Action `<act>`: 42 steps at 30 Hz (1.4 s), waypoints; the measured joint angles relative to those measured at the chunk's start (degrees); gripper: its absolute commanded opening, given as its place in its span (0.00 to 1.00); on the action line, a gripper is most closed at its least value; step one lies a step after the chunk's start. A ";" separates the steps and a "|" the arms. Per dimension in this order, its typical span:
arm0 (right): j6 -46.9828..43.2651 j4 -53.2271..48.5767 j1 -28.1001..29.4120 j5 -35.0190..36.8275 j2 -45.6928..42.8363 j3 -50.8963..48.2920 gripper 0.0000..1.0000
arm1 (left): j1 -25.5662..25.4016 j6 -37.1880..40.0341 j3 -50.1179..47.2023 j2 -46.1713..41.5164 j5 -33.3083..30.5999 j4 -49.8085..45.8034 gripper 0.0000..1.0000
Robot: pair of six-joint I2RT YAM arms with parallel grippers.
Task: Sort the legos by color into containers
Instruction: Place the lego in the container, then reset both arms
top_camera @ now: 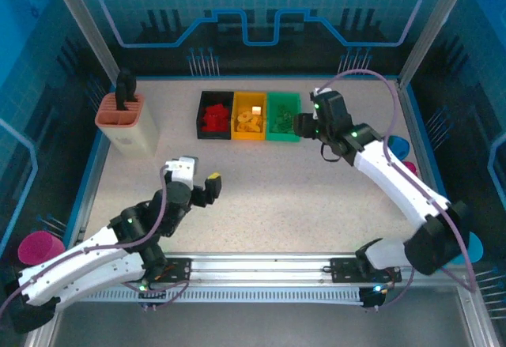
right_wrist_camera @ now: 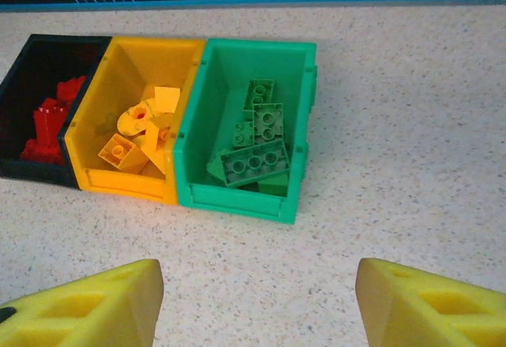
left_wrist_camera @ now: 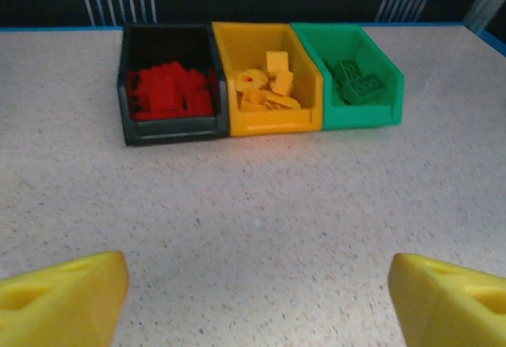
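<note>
Toward the table's far side: black plastic bin (left_wrist_camera: 170,129) with red toy bricks (left_wrist_camera: 166,92), yellow bin (left_wrist_camera: 273,120) with yellow bricks (left_wrist_camera: 269,86), green bin (right_wrist_camera: 237,197) with green bricks (right_wrist_camera: 254,161). My left pincer (left_wrist_camera: 257,292) and right pincer (right_wrist_camera: 257,299): spread, empty. Advice: I withdraw high, nudging none of the 3 bins.

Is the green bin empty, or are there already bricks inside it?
Not empty. The green bin holds several green bricks, lying loosely piled on its floor.
</note>
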 measured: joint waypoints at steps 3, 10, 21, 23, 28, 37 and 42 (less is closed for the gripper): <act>-2.54 4.48 0.00 0.46 -6.78 -7.50 1.00 | 0.00 3.28 0.76 2.25 -3.76 2.05 0.98; -9.35 16.48 0.00 2.43 -27.02 -30.05 1.00 | 0.00 9.79 0.90 7.08 -12.04 6.27 0.99; -11.17 15.56 0.00 11.58 -51.47 -45.09 1.00 | 3.41 16.26 -2.05 8.98 -17.86 12.57 0.99; -11.19 14.05 0.00 12.96 -54.21 -46.66 1.00 | 4.61 16.68 -2.95 8.98 -18.12 13.31 0.99; -11.41 11.15 -0.02 15.89 -58.53 -51.10 1.00 | 8.46 17.92 -7.87 9.01 -18.23 17.09 0.99; -16.87 19.93 -0.20 17.22 -52.59 -57.40 1.00 | 15.85 17.84 -14.08 13.29 -16.74 24.20 0.99; -19.08 33.31 -3.19 16.31 -47.39 -64.11 1.00 | 20.70 17.68 -17.97 17.22 -13.70 31.80 0.99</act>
